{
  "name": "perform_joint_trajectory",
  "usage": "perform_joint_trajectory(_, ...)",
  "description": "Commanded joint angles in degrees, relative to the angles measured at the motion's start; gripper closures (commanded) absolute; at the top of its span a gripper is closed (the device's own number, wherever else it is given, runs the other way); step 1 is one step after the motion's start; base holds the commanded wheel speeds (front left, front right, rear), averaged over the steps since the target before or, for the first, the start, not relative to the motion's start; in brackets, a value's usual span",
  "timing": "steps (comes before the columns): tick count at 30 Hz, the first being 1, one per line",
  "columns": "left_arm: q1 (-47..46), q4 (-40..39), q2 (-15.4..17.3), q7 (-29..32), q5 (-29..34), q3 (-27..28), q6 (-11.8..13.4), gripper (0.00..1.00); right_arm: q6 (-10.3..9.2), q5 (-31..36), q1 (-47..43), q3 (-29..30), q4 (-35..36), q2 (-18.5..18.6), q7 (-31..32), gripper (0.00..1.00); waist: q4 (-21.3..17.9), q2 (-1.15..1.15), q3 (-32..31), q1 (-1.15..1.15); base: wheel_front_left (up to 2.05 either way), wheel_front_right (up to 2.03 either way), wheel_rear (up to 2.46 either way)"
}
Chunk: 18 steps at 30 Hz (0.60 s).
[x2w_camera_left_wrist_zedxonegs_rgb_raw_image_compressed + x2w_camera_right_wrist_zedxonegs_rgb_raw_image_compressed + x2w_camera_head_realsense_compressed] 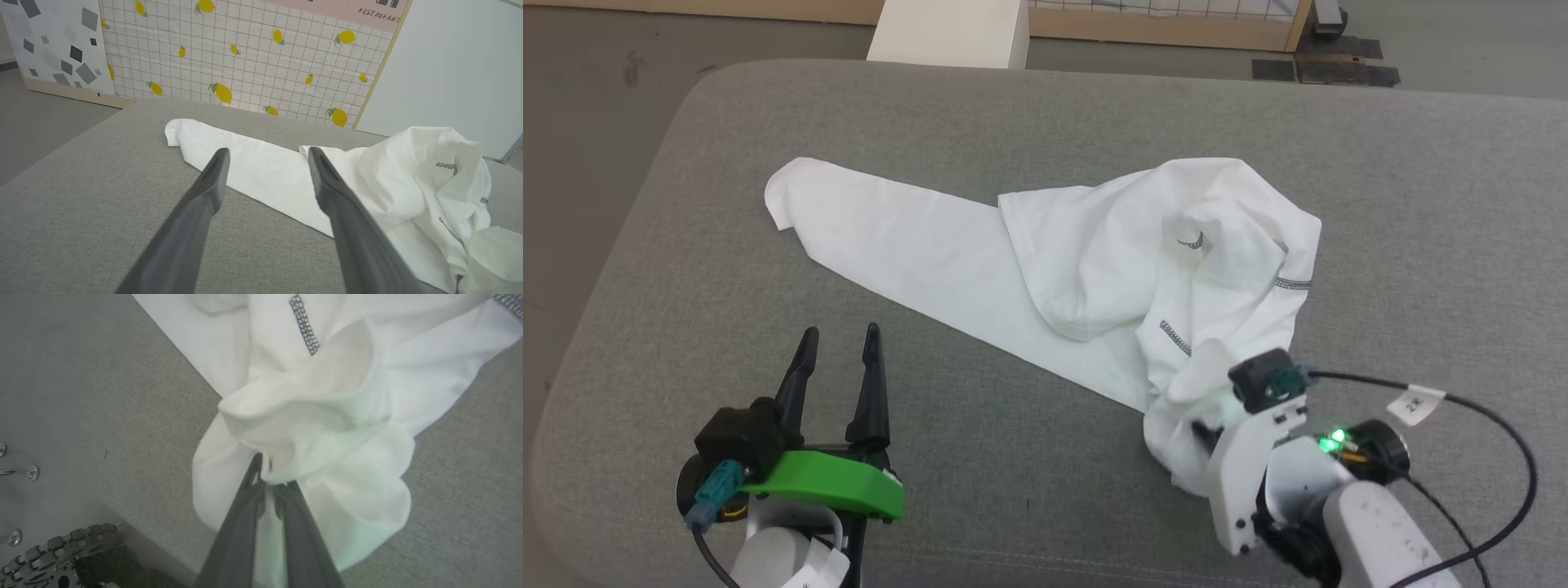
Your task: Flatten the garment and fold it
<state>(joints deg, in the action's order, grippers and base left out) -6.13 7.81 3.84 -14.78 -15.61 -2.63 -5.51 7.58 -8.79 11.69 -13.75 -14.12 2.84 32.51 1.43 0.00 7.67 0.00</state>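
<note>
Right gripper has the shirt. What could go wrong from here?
1. The right gripper is shut on a bunched wad of the shirt, probably several layers; pulling may tighten the crumple rather than spread it.
2. The left gripper is open, off the cloth; nothing anchors it, so the whole shirt may slide on the cushion.
</note>
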Motion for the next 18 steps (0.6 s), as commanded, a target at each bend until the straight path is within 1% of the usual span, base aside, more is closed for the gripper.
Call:
perform_joint_trajectory(1,-0.5,0.2,-0.3,-0.2,0.5,0.2,-0.4,0.0,-0.09,0.2,1.8,0.7,0.4,0.0,-1.4,1.0,0.1,0.0,0.1,0.0,0.0,0.0,0.0)
perform_joint_trajectory(3,-0.6,0.3,-0.4,-0.2,0.7,0.3,-0.6,0.0,-0.09,0.5,3.3,2.2,0.6,0.0,-3.1,1.0,0.1,0.0,0.2,0.0,0.0,0.0,0.0)
perform_joint_trajectory(5,-0.7,0.4,-0.5,-0.2,0.8,0.4,-0.7,0.0,-0.09,1.4,5.2,5.0,0.8,0.1,-4.4,1.0,0.1,0.0,0.3,0.0,0.0,0.0,0.0)
perform_joint_trajectory(7,-0.8,0.6,-0.6,-0.2,0.9,0.3,-0.9,0.0,-0.09,2.8,7.2,9.5,1.0,0.4,-5.9,1.0,0.3,0.0,0.4,0.0,0.0,0.0,0.0)
perform_joint_trajectory(11,-1.2,0.8,-0.7,-0.2,1.1,-0.2,-1.2,0.0,-0.09,5.7,10.5,21.7,0.3,1.2,-7.5,1.0,0.9,0.0,0.7,0.0,0.0,0.0,0.0)
perform_joint_trajectory(13,-1.5,0.9,-0.8,-0.2,1.2,-0.4,-1.3,0.0,-0.09,7.4,12.0,27.9,-1.1,1.8,-7.8,1.0,1.3,0.0,1.0,0.0,0.0,0.0,0.0)
perform_joint_trajectory(17,-1.8,0.6,-0.9,-0.2,1.2,-0.6,-1.5,0.0,-0.09,11.6,14.3,38.9,-6.2,3.1,-8.3,1.0,2.0,0.0,1.9,0.0,0.0,0.0,0.0)
perform_joint_trajectory(18,-1.9,0.6,-0.9,-0.2,1.3,-0.6,-1.5,0.0,-0.09,12.7,14.5,40.8,-7.5,3.5,-8.2,1.0,2.2,0.0,2.1,0.0,0.0,0.0,0.0)
